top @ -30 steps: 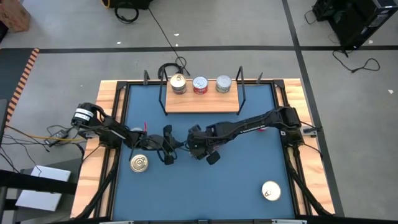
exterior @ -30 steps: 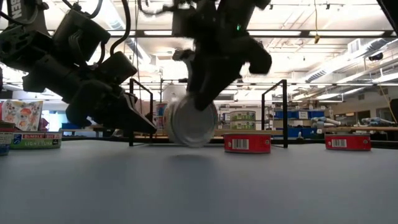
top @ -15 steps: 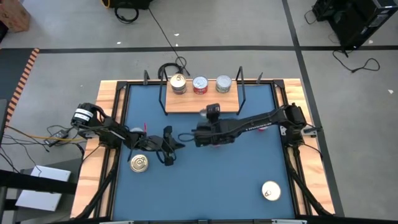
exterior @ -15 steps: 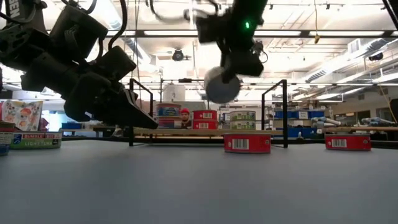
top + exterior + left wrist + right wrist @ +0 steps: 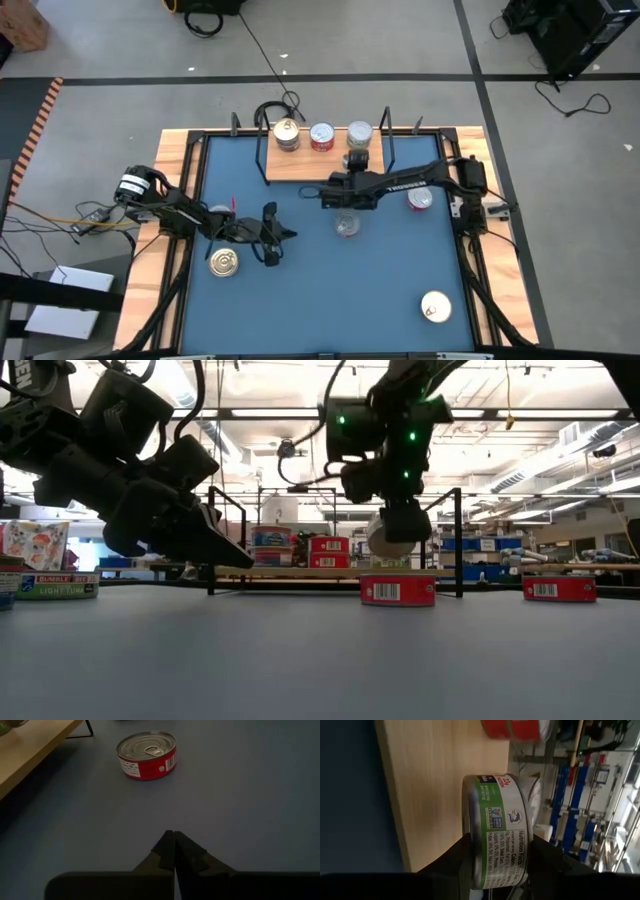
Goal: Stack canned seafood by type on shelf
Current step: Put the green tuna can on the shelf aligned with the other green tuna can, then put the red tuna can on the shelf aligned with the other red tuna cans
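- Shelf (image 5: pixel 325 163) at 12 o'clock on the blue table (image 5: pixel 300 300), holding three stacks of tins in a row along its far edge: gold-lidded tin (image 5: pixel 287 133), red-sided tin (image 5: pixel 321 135), silver-lidded tin (image 5: pixel 359 134). Stacked two high.
- Right gripper (image 5: pixel 357 161) clamped on a green-label tin (image 5: pixel 497 832), held over the shelf's near edge, just in front of the silver-lidded tin. Judging by position, it goes on top of that one; not yet set down.
- Left gripper (image 5: pixel 272 235) at 9 o'clock of table centre, fingers together, empty, waiting just above the table top.
- Left on the table: gold tin (image 5: pixel 224 262) at 8 o'clock, pale-lidded tin (image 5: pixel 435 307) at 4 o'clock, red tin (image 5: pixel 421 200) at 2 o'clock beside the right arm, silver tin (image 5: pixel 347 224) near centre, one more tin by the left arm.
- Progress estimate: early to middle. Six tins placed, one in the air, five loose ones to go.
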